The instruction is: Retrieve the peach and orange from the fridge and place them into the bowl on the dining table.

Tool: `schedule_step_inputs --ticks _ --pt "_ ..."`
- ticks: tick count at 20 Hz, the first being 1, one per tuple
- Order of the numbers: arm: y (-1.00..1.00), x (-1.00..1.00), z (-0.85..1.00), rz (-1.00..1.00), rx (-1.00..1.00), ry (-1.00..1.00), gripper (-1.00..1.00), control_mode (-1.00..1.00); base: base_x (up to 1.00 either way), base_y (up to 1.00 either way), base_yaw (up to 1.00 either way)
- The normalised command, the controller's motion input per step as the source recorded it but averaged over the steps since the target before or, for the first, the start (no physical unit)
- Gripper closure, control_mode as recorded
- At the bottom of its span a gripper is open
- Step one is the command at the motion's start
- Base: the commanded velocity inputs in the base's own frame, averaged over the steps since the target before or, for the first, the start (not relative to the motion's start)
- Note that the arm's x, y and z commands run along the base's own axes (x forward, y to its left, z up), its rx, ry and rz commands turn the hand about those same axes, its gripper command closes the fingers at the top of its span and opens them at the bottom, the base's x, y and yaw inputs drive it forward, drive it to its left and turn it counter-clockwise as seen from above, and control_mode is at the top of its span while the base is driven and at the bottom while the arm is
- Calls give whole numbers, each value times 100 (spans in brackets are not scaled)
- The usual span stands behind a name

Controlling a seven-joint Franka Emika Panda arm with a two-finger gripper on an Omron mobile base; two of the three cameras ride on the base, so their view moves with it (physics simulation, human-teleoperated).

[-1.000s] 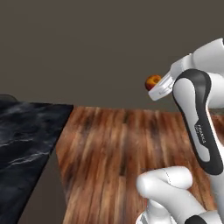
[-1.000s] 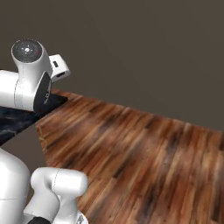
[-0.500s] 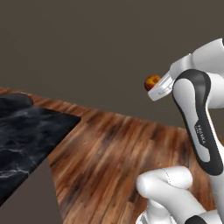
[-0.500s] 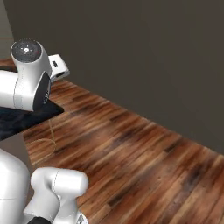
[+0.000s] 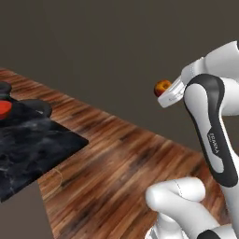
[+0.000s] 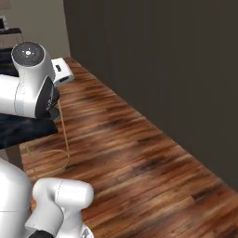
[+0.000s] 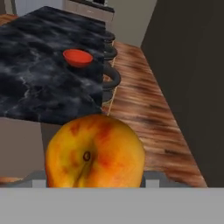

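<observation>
My gripper (image 5: 166, 91) is held high in front of the arm, shut on the peach (image 5: 163, 87). Mottled red and orange-yellow, the peach (image 7: 95, 151) sits large at the bottom of the hand view and covers the fingertips. Beyond it stands the dining table (image 7: 39, 87), with a black veined marble top. The glossy red bowl (image 7: 78, 57) rests on it near the right edge, on the side with the stools. In the left base view the table's corner (image 5: 37, 144) shows at the left, with the bowl (image 5: 3, 107) at the frame's edge. The orange and the fridge are out of view.
Dark round stools (image 7: 110, 78) line the table's side that faces the wood floor (image 5: 121, 168). A dark wall (image 6: 162, 60) runs along the right. The table's dark edge (image 6: 23, 130) lies behind the arm in the right base view.
The whole scene has swept across both base views, so the camera has moved. More of the table and the bowl now show. The peach stays in the gripper.
</observation>
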Motion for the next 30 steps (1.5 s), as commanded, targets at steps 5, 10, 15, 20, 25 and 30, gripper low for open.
schedule_step_inputs --ticks 5,10,15,20,25,30 --pt "0 0 0 0 0 0 100 100 100 -95 51" --pt "0 0 0 0 0 0 100 100 100 -85 53" --pt "0 0 0 0 0 0 100 100 100 -76 55" --pt "0 0 0 0 0 0 100 100 100 -59 57" --pt "0 0 0 0 0 0 100 100 100 -48 57" --pt "0 0 0 0 0 0 100 100 100 -48 58"
